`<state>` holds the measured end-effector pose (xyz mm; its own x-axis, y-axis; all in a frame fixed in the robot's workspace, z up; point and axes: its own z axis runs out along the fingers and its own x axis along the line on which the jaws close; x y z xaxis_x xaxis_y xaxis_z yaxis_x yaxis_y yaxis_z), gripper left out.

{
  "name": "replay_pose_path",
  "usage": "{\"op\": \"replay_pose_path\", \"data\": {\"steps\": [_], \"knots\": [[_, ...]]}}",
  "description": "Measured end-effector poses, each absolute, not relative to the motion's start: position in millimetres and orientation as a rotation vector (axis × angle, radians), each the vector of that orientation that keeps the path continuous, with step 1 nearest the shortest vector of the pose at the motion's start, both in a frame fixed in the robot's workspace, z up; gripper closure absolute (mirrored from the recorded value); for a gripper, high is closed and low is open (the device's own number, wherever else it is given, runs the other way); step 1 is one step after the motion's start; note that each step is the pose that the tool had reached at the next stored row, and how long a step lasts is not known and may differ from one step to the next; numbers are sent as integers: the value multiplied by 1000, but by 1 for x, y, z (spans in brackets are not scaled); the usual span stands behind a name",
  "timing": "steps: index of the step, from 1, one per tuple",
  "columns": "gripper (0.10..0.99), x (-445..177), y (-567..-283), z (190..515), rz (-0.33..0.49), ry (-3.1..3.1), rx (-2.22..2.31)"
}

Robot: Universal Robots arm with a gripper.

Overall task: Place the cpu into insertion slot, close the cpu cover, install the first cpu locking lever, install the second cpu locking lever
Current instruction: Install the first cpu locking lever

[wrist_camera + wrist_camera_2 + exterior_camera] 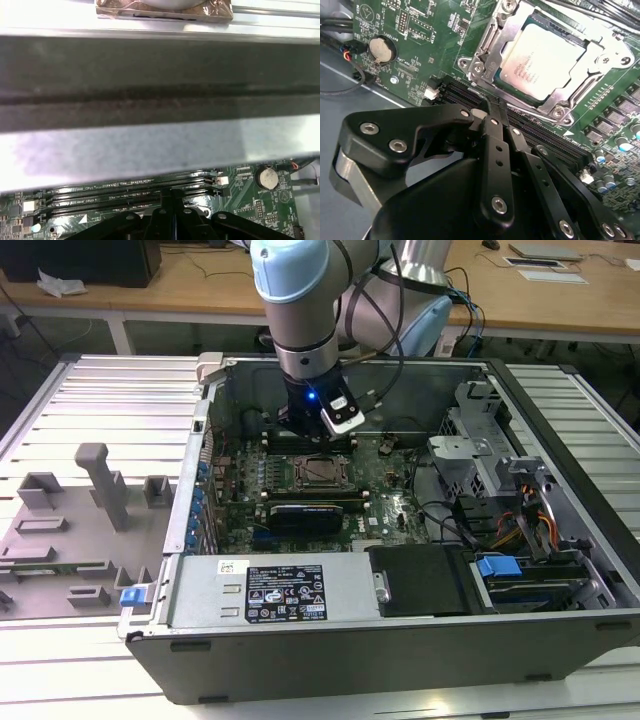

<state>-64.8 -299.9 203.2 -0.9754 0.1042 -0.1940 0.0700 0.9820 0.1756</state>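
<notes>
A: How wide is the claw (487,107)?

B: Pressed together, fingertips meeting with nothing between them. In both wrist views the tips sit over the black memory slots (125,192), just beside the socket.

A: And the cpu (540,62)?

B: It lies flat in the slot (322,472), with the cover (592,60) down around it, framing the pale top.

A: What holds all that?

B: An open computer case (300,665) on the slatted worktop (90,400); the green board (385,495) lies on its floor.

A: The arm?

B: It reaches down into the case from the far side, wrist about vertical.
</notes>
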Motion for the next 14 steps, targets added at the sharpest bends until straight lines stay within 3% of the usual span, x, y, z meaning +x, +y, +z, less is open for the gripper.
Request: {"op": "replay_pose_path", "data": {"steps": [14], "knots": [[980, -66, -298, 200, 235, 2910, 260]]}}
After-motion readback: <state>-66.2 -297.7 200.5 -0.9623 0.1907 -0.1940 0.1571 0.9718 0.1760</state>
